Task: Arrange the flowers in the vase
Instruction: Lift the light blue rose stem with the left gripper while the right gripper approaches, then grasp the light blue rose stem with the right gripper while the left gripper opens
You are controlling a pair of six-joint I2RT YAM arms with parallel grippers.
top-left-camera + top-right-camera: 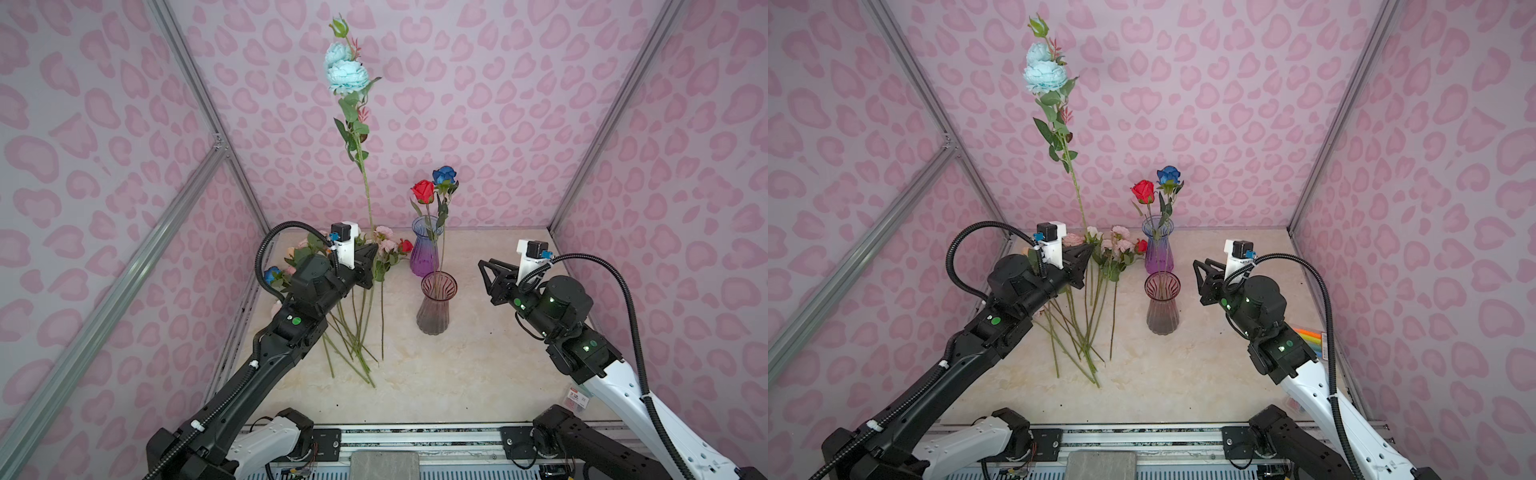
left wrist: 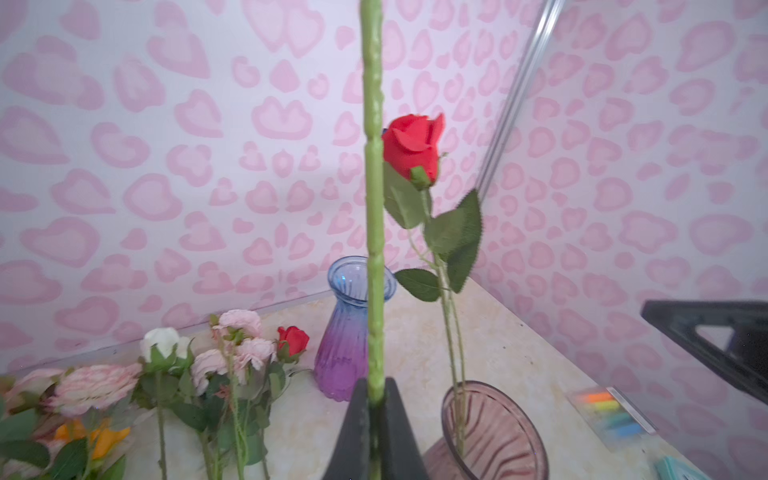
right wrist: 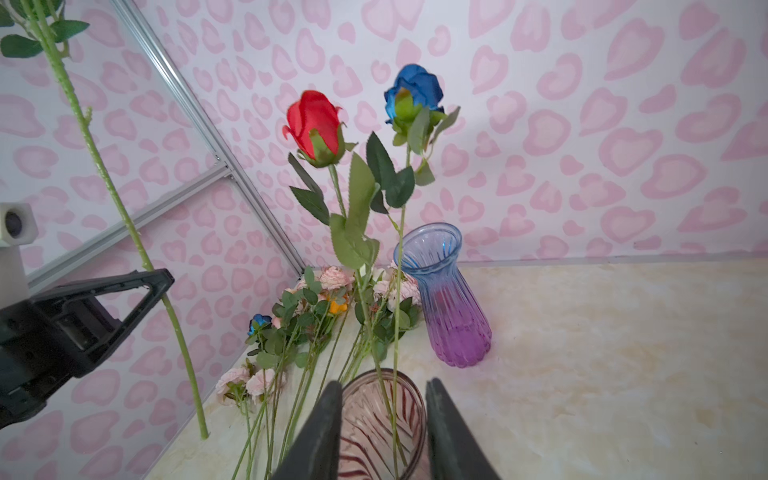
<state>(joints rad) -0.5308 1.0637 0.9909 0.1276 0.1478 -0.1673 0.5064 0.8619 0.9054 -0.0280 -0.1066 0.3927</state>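
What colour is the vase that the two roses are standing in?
Smoky mauve-pink ribbed glass; the vase shows best in a top view.

The left gripper (image 1: 372,254) is clamped on the lower stem of a tall pale blue peony spray (image 1: 347,75), which stands nearly upright, its green bud at the very top. Below the gripper, a heap of loose artificial flowers (image 1: 384,243) with pink, red and blue heads lies on the cream marbled tabletop (image 1: 457,374), their green stems fanning toward the camera. To the right stands a smoky pink ribbed glass vase (image 1: 432,316) with a red rose (image 1: 423,191) and a blue rose (image 1: 444,175) in it. Just behind it stands a blue-to-purple ribbed glass vase (image 1: 424,253). The right gripper (image 1: 484,279) hangs right of the vases, fingers apart, holding nothing.
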